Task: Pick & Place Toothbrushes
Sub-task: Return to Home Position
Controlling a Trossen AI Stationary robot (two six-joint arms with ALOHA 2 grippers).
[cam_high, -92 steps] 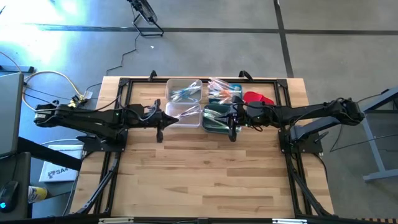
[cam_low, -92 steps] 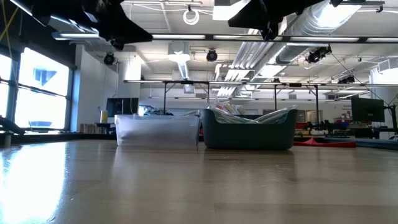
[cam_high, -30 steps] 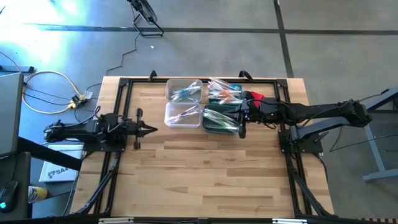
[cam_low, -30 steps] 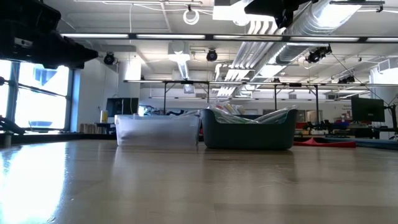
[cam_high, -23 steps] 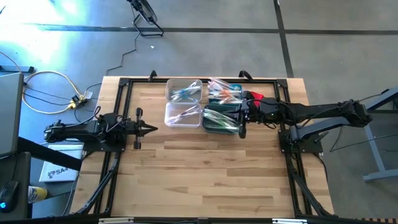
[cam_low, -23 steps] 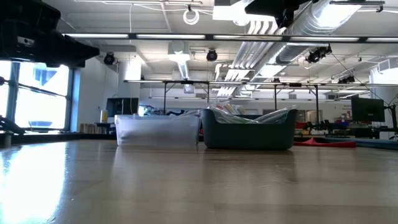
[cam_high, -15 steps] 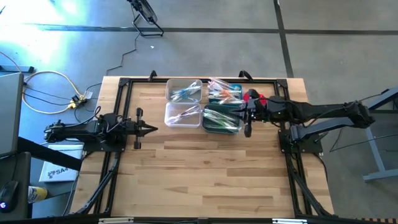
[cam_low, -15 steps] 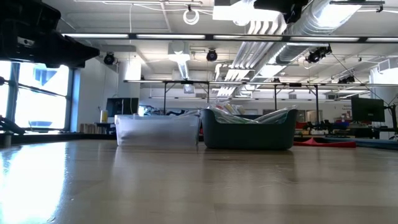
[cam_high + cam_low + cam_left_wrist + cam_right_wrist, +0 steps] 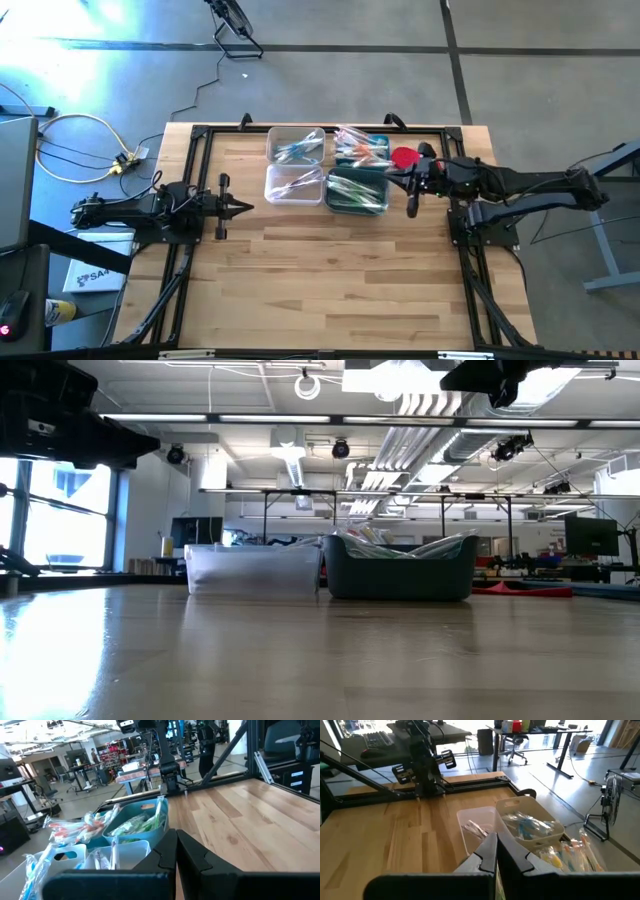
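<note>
Toothbrushes lie in four small bins at the table's far middle: two clear bins (image 9: 297,147) (image 9: 293,183), a bin of orange and blue ones (image 9: 362,145), and a teal bin (image 9: 355,192) of green ones. My right gripper (image 9: 392,178) hangs shut and empty above the teal bin's right rim, pointing toward the table's left. Its shut fingertips (image 9: 496,847) show before the clear bins (image 9: 530,826). My left gripper (image 9: 243,207) waits shut and empty, left of the bins, its fingertips (image 9: 176,845) facing the teal bin (image 9: 137,825).
A red cloth-like piece (image 9: 405,157) lies right of the bins, beside my right arm. A black frame (image 9: 200,132) runs round the table's edges. Bare wood (image 9: 330,270) stretches from the bins to the near edge. In the low view the bins (image 9: 400,568) stand side by side.
My right gripper has drawn back toward the table's right edge, from over the teal bin to its right rim, staying shut and empty. The bins and toothbrushes lie as before.
</note>
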